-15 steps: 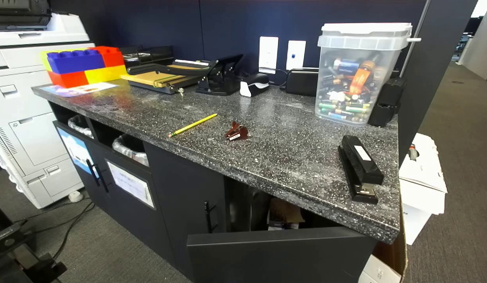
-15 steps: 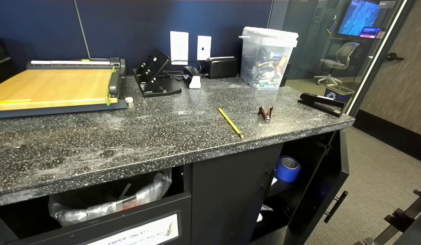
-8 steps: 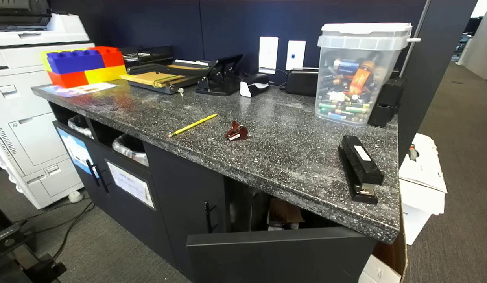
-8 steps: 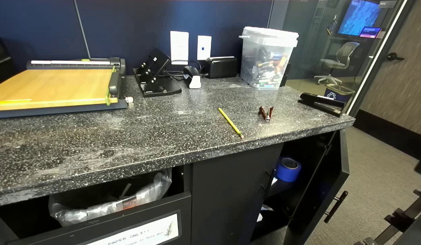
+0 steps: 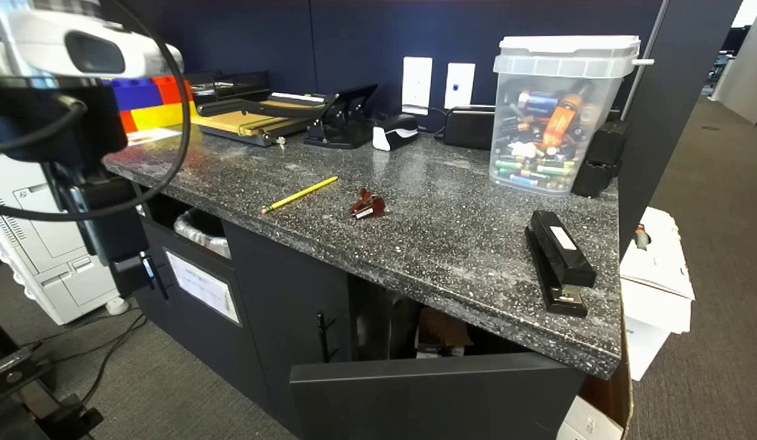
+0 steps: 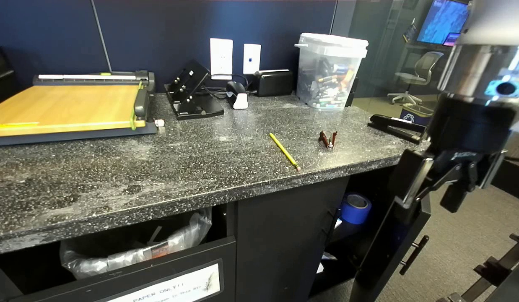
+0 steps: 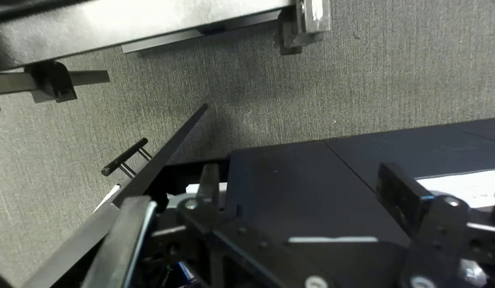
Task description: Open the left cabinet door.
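The left cabinet door is a flat dark charcoal panel. It is closed, with a black bar handle near its right edge. It also shows in an exterior view and in the wrist view. The right door beside it stands swung open, also in an exterior view. My gripper has its fingers wide apart with nothing between them; the left door shows beyond them. In both exterior views my gripper hangs in front of the counter, apart from the left door.
The counter edge overhangs the doors. On it lie a pencil, a staple remover, a stapler and a tub of batteries. The open door's handle sticks outward. Blue tape sits inside the cabinet.
The arm and gripper have come into both exterior views, where neither showed before. The doors and the counter objects have not moved.
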Tool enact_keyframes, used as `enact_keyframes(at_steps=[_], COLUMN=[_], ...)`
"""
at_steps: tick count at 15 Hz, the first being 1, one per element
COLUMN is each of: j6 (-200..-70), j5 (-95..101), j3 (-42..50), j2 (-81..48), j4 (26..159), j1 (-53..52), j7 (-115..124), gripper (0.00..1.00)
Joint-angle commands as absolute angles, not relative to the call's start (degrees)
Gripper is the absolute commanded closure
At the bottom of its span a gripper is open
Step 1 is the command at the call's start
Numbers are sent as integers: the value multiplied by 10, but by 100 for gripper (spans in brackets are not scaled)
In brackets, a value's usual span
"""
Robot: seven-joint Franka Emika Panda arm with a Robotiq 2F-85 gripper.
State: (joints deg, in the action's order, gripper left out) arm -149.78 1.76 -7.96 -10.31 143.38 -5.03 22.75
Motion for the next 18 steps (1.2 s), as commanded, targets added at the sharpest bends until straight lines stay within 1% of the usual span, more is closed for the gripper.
enact_keyframes(at_steps=[1,10,18], j6=[-1543,-1622,-1686], j5=[73,60,24], j3=[-37,81,136], j2=[-203,-411,-528], j4=[1366,1213,1120], j1=[-96,-206,-250], j7=[287,332,356], gripper=[0,0,0])
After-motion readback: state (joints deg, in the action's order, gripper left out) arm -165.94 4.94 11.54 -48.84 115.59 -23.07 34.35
